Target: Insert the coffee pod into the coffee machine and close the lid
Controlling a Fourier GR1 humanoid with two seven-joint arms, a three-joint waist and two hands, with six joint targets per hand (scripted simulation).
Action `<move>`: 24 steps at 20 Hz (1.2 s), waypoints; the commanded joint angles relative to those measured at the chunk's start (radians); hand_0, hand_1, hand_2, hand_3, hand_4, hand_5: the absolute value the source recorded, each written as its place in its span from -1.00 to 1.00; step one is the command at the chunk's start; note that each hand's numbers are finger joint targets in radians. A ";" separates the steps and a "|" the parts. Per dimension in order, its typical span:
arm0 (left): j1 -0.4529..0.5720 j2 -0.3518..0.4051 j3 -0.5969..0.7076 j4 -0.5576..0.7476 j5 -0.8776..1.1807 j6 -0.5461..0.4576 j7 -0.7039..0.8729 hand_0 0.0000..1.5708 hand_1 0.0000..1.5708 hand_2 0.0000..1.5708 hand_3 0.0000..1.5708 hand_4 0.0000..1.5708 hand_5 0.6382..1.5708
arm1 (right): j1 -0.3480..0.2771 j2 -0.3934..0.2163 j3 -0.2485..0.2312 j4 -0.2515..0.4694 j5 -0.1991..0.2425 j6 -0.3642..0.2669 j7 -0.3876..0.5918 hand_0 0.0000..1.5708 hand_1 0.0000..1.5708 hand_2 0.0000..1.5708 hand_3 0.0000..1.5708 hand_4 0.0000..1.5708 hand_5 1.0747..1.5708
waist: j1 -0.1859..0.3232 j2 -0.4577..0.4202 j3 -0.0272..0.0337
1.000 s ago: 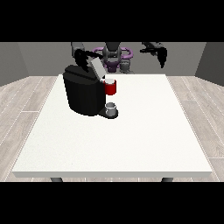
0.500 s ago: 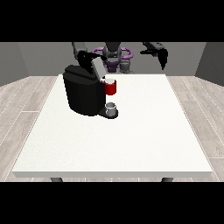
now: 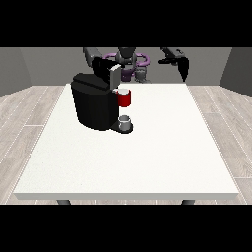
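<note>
Table (image 3: 147, 162) white on grey plank floor (image 3: 29, 113); coffee machine (image 3: 96, 106) on it, fingers' state unclear

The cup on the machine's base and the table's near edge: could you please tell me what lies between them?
Nothing: in the front view, the table is bare from the cup to its near edge.

Hand at view's right (image 3: 183, 66) — raised.
</note>
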 commanded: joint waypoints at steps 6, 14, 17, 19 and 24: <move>-0.011 0.050 0.037 0.056 0.026 -0.006 -0.023 -1.00 -1.00 -1.00 -1.00 -0.80 1.00 | -0.074 0.003 0.039 0.006 0.068 0.002 0.007 -1.00 -1.00 -1.00 -1.00 -0.84 1.00 | 0.003 0.003 0.0005; -0.050 0.010 -0.039 -0.013 0.020 -0.003 0.005 -1.00 -1.00 -1.00 -1.00 -1.00 1.00 | -0.153 0.057 0.019 0.070 0.087 -0.055 0.001 -1.00 -1.00 -1.00 -1.00 -0.84 1.00 | 0.040 0.015 0.0007; 0.032 0.000 -0.034 0.012 0.001 0.016 -0.039 -1.00 -1.00 -1.00 -1.00 -0.77 1.00 | -0.043 0.107 0.087 0.013 0.091 -0.003 -0.056 -1.00 -1.00 -1.00 -1.00 -0.91 1.00 | -0.009 -0.056 0.0006; 0.003 -0.021 -0.054 -0.002 -0.020 0.044 -0.051 -1.00 -1.00 -1.00 -1.00 -0.76 1.00 | 0.004 0.125 0.137 0.001 0.066 -0.041 -0.114 -1.00 -1.00 -1.00 -1.00 -0.77 1.00 | -0.003 -0.053 0.0007; 0.064 -0.040 -0.042 0.036 -0.006 0.044 -0.097 -1.00 -1.00 -1.00 -1.00 -0.76 1.00 | 0.202 0.128 0.194 -0.095 -0.092 -0.011 -0.181 -1.00 -1.00 -1.00 -1.00 -0.64 1.00 | -0.074 -0.131 0.0010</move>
